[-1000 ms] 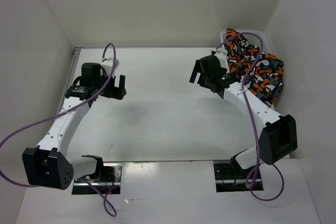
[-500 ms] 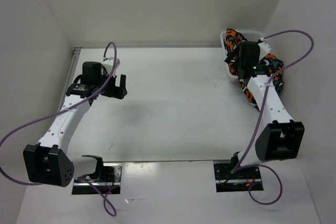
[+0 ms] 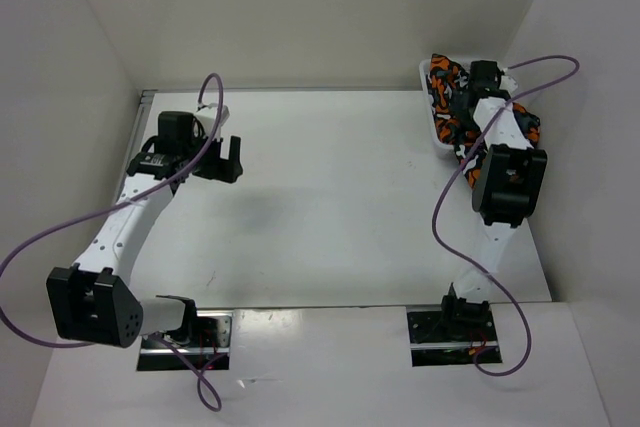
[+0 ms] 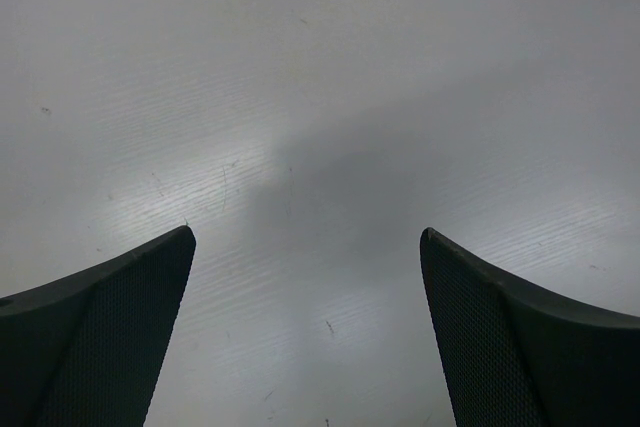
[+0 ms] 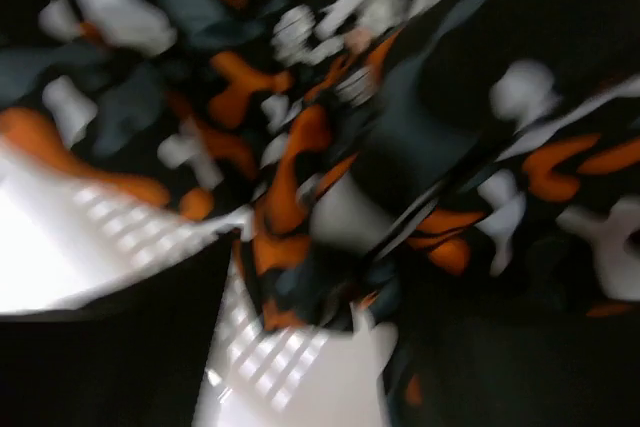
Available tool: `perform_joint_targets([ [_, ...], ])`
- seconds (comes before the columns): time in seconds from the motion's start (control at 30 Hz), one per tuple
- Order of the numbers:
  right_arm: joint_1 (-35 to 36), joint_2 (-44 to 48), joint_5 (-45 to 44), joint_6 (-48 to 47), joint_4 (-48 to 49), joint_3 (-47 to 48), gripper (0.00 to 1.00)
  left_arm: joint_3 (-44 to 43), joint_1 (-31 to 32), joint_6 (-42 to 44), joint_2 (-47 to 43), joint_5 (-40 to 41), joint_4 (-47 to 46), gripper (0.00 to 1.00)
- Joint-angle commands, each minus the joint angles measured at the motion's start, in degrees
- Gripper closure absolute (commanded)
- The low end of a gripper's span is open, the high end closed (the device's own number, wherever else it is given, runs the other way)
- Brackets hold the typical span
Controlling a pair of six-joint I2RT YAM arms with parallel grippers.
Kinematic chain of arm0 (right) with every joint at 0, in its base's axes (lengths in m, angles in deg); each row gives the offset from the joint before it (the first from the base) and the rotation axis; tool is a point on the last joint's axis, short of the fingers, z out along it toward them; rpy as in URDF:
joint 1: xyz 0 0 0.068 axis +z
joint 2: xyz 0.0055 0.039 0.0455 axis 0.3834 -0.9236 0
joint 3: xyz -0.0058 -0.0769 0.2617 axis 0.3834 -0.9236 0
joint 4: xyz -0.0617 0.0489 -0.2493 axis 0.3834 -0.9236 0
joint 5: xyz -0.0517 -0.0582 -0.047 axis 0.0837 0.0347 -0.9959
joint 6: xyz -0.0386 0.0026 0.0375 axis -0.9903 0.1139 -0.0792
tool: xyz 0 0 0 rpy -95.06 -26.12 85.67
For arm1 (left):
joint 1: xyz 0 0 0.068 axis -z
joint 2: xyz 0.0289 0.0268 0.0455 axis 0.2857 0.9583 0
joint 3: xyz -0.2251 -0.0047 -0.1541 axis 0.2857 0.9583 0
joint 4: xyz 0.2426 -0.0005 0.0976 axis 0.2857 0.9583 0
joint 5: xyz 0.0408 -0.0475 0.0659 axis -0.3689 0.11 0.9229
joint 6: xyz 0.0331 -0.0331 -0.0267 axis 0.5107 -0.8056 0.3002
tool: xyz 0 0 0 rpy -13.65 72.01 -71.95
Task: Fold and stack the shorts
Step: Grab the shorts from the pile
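Observation:
The shorts (image 3: 446,81) lie as a crumpled heap of orange, white, grey and black camouflage in the white mesh basket (image 3: 437,144) at the far right corner. My right gripper (image 3: 466,103) reaches down into that heap. In the right wrist view a fold of the shorts (image 5: 300,147) sits between the two dark fingers of the right gripper (image 5: 320,257), above the basket's mesh (image 5: 270,367). The picture is blurred, so whether the fingers pinch the fabric does not show. My left gripper (image 3: 228,159) hovers open over the bare table on the left, and the left wrist view shows nothing between its fingers (image 4: 308,237).
White walls close in the table (image 3: 330,207) at the back and on both sides, and the basket stands against the right wall. Purple cables loop off both arms. The left gripper has only scratched table (image 4: 300,97) below it.
My right arm has swung from the table's right middle back to the basket and pushed its gripper into the shorts, with its fingers drawing together. The left arm has barely moved.

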Motion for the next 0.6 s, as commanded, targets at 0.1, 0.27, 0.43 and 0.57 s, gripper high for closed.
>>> perform_joint_targets([
  [0.1,-1.3,-0.5,-0.5,1.6,-2.3,7.1,0.77,-2.4,-0.4,0.2,1.5,0.1,-0.5,0.0],
  [0.27,3.1,9.5,-1.1,0.1,-1.0,6.0,1.0,-1.9,-0.4,0.2,1.5,-0.9,-0.5,0.0],
  [0.43,9.8,22.6,2.4,-2.7,1.5,8.0,1.0,-2.4,-0.4,0.2,-0.2,-2.2,-1.7,0.0],
  [0.57,17.2,29.9,4.3,-4.4,1.5,13.6,1.0,-4.0,-0.4,0.2,-0.9,-2.2,-3.5,0.0],
])
